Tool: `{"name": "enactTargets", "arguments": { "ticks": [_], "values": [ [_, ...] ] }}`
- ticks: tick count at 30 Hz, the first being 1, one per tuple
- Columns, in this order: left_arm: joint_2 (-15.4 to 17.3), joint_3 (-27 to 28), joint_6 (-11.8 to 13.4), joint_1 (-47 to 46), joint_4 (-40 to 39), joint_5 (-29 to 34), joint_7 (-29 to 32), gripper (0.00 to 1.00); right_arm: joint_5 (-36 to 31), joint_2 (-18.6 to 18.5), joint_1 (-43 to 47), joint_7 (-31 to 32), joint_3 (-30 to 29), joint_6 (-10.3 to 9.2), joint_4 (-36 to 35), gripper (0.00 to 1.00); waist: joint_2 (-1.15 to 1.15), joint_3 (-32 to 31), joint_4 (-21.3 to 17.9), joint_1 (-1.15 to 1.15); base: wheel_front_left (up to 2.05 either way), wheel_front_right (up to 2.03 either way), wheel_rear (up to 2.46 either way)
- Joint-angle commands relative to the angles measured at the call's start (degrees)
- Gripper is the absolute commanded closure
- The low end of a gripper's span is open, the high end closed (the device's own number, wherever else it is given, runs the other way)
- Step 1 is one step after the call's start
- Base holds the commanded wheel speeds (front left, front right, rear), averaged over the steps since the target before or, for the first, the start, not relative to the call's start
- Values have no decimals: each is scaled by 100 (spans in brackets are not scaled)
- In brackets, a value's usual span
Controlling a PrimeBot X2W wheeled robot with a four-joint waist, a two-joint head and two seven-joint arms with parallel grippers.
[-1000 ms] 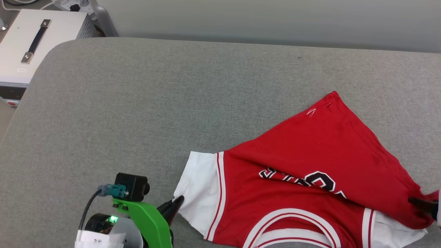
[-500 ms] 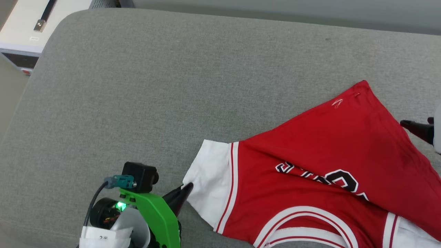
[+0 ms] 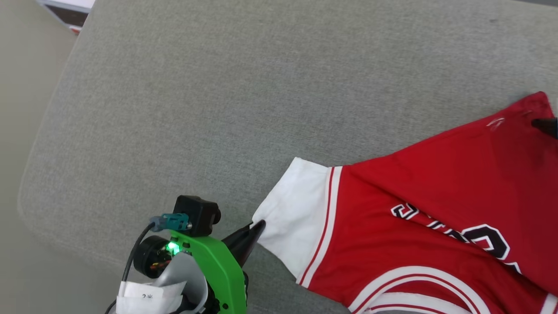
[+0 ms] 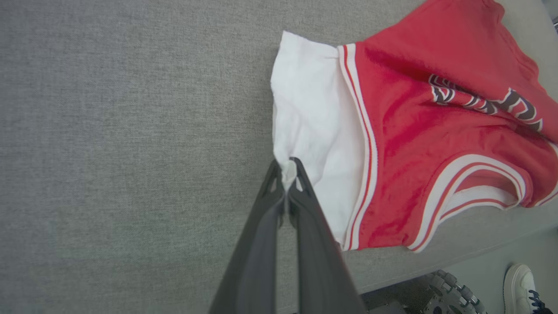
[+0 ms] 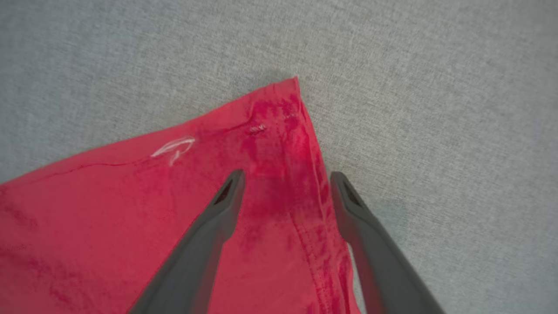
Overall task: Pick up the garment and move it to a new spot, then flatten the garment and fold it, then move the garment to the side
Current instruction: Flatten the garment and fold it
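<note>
The red jersey (image 3: 414,209) lies spread on the grey upholstered surface (image 3: 218,87), toward 4 o'clock in the head view, with its collar side close to the near edge. The left gripper (image 4: 287,168) is clenched on the hem of the white sleeve (image 4: 305,109), with only a small pinch of cloth between its tips. The right gripper (image 5: 285,179) is released, its jaws wide. They straddle the bottom hem beside the red hem corner (image 5: 290,104), one finger over cloth and the other over bare upholstery. Whether the tips touch the fabric cannot be told.

The left pinch looks shallow, so this thin, slick fabric could slide out once the shirt is pulled taut. If the right jaws close too high, they may catch only the top layer or nothing at all. The jersey would then hang from one sleeve and twist. If they press too deep, they could nip the upholstery too. A pull toward 6 o'clock could drag the collar over the edge.
</note>
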Motion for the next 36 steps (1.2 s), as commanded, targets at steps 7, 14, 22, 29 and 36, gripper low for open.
{"name": "enactTargets", "arguments": {
  "ticks": [7,14,22,29,36],
  "values": [
    [-97,-72,-84,-180,54,78,-93,100,-159,-69,-195,-145,267,-5,479,0,0,326,322,0,0,0,0],
    [-132,-107,-104,-222,136,65,-110,100,-5,-145,18,-94,608,-5,780,14,0,340,395,0,0,0,0],
    [-116,-24,-85,-230,245,-2,-163,100,221,-173,15,-556,698,-5,803,100,0,187,375,0,0,0,0],
    [-32,170,-13,-187,318,-33,-305,100,379,-172,-65,-1460,683,-5,801,100,0,-226,144,0,0,0,0],
    [107,434,118,-144,277,-16,-465,100,633,-205,60,-2453,600,-5,714,100,0,-760,-238,0,0,0,0]
  ]
}}
